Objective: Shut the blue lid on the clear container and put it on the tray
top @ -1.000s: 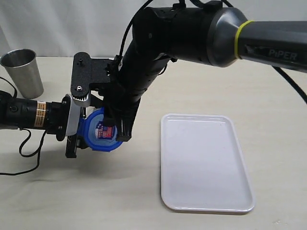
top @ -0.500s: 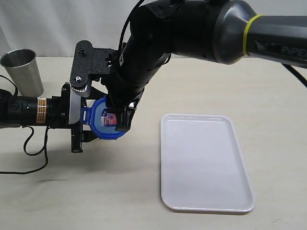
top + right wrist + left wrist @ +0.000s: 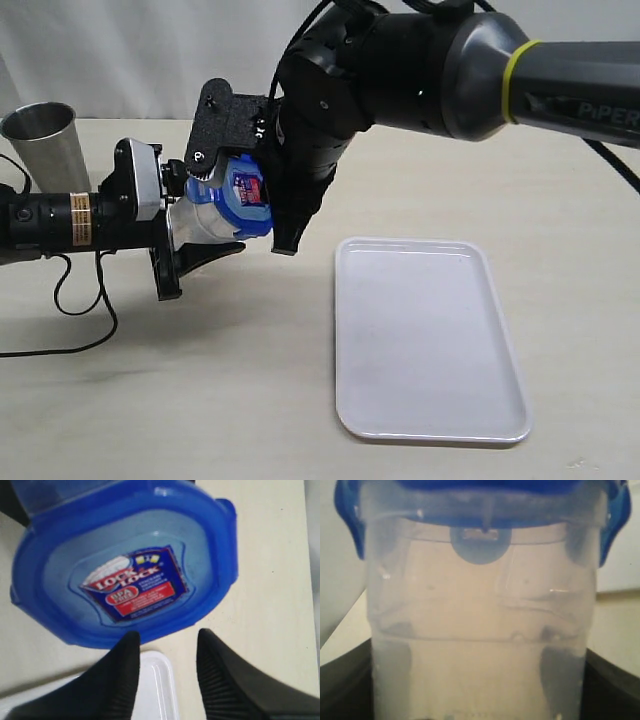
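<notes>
Lid (image 3: 243, 195) translucent blue, sticker (image 3: 132, 582) red, white and blue; container (image 3: 200, 222) clear; tray (image 3: 430, 340) white; cup (image 3: 45, 150) grey; worktop (image 3: 200, 400) beige; right arm (image 3: 400, 60) black, yellow-banded.

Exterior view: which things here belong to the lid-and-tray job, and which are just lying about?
In the job:
- blue lid, sitting on the container's mouth
- clear container, held up off the table
- tray, nothing on it yet

Lying about:
- steel cup, standing at the far left, away from the action

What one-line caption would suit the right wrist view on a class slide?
Open right hand poised beside the translucent blue rounded-square plastic lid, with the white plastic tray beyond.
</notes>
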Motion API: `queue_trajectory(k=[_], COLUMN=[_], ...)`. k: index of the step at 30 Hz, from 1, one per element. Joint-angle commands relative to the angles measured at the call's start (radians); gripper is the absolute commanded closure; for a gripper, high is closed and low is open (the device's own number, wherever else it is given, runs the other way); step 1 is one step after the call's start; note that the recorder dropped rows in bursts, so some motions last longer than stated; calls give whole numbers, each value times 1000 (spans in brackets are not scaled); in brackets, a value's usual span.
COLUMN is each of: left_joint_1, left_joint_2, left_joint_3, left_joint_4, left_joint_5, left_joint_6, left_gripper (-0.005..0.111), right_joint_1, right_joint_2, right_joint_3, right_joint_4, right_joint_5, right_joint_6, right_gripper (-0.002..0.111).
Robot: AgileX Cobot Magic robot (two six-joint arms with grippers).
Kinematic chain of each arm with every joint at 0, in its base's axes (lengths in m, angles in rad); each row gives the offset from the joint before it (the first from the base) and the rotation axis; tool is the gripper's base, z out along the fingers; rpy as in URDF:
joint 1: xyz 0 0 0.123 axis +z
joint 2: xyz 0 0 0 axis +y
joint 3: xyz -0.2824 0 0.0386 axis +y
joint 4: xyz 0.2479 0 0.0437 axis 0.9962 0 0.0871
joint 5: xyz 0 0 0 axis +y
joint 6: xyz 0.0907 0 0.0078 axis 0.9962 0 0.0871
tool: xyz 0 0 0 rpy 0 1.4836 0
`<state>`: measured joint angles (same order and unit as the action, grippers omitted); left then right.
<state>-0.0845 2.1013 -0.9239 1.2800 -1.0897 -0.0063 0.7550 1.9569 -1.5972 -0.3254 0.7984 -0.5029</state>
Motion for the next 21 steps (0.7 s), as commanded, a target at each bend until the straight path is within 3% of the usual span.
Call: queue_trajectory(k=[1, 21], left_joint_1=[-9, -9], left_joint_2=[-25, -25], left_joint_3=[-10, -10], left_joint_4=[-22, -28], left_joint_5=[-116, -131], left_joint_6=[-19, -82], left_gripper=[107, 107], right_joint_1=[-2, -2], right_joint_2=[-8, 44], right_joint_3=[4, 4], right_joint_4=[3, 70], right_joint_5=[-38, -84], right_joint_6=[60, 186], right_gripper=[71, 71])
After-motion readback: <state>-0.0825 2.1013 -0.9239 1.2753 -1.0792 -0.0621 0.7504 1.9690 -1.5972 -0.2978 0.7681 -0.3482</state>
